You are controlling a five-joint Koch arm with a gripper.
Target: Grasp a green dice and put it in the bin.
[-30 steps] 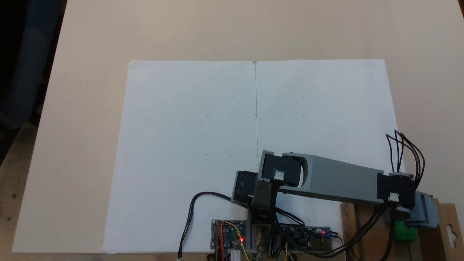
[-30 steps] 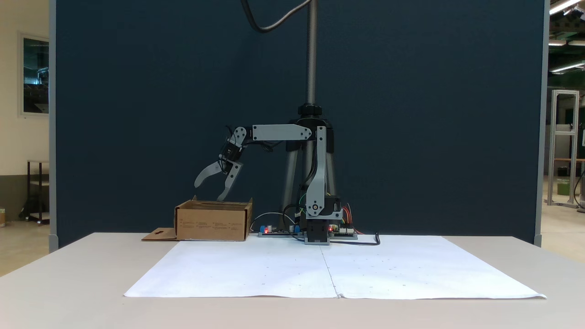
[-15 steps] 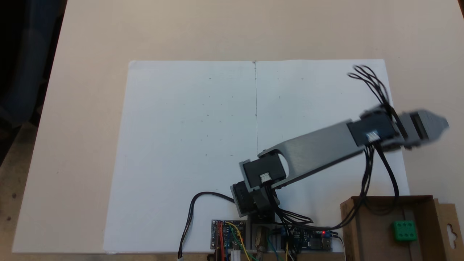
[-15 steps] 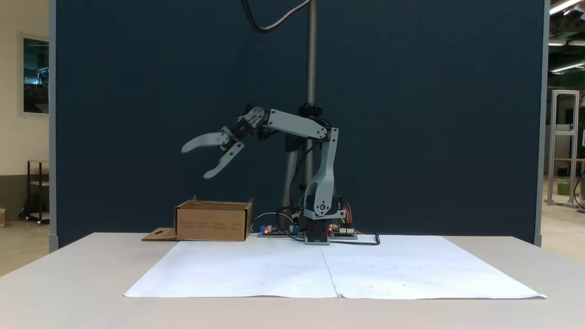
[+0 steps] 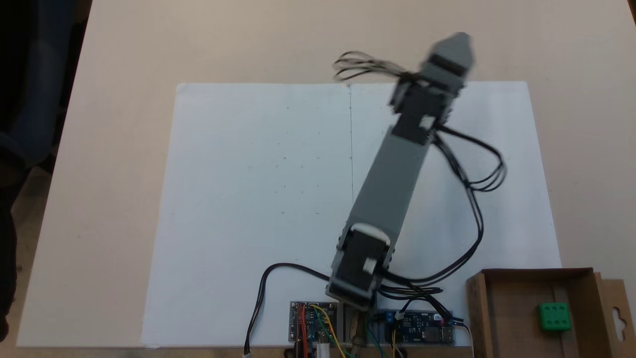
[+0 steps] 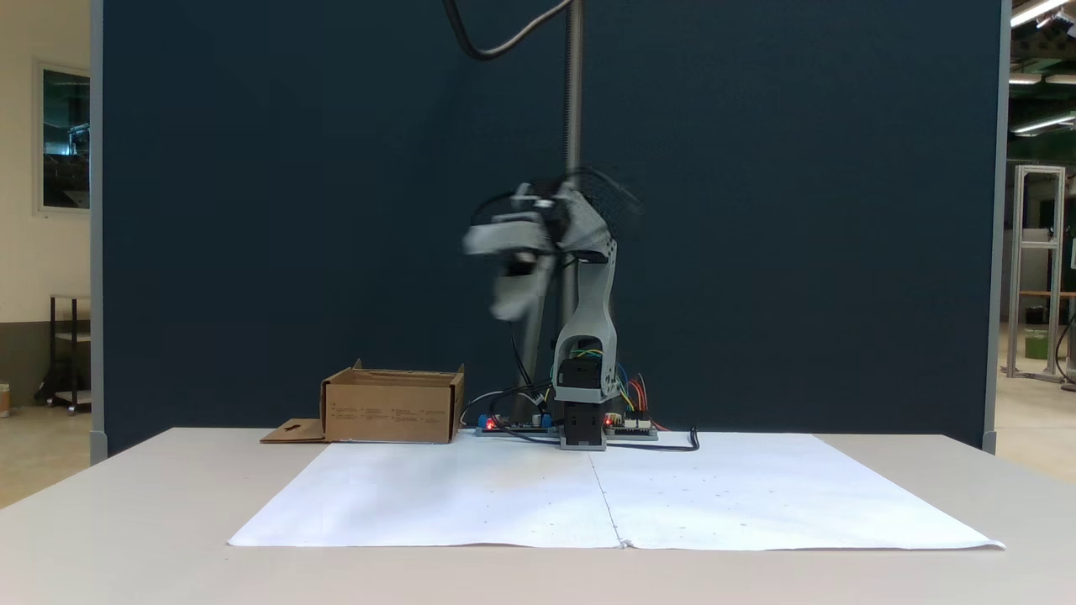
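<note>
The green dice (image 5: 554, 316) lies on the floor of the bin (image 5: 478, 313), a brown cardboard box at the lower right of a fixed view. From the side, the bin (image 6: 391, 409) stands left of the arm's base, and its walls hide the dice. My gripper (image 5: 453, 45) is blurred with motion, far from the bin, over the far edge of the white paper. In the side view my gripper (image 6: 498, 270) hangs high above the table with its two jaws apart and nothing between them.
Two white paper sheets (image 5: 258, 199) cover the middle of the table. Circuit boards (image 5: 314, 320) and loose cables (image 5: 477, 199) sit by the arm's base. A tripod pole (image 6: 574, 101) and a dark blue screen stand behind the arm.
The arm has swung away from the bin and out over the paper, lifting the open gripper. The green dice stays in the bin.
</note>
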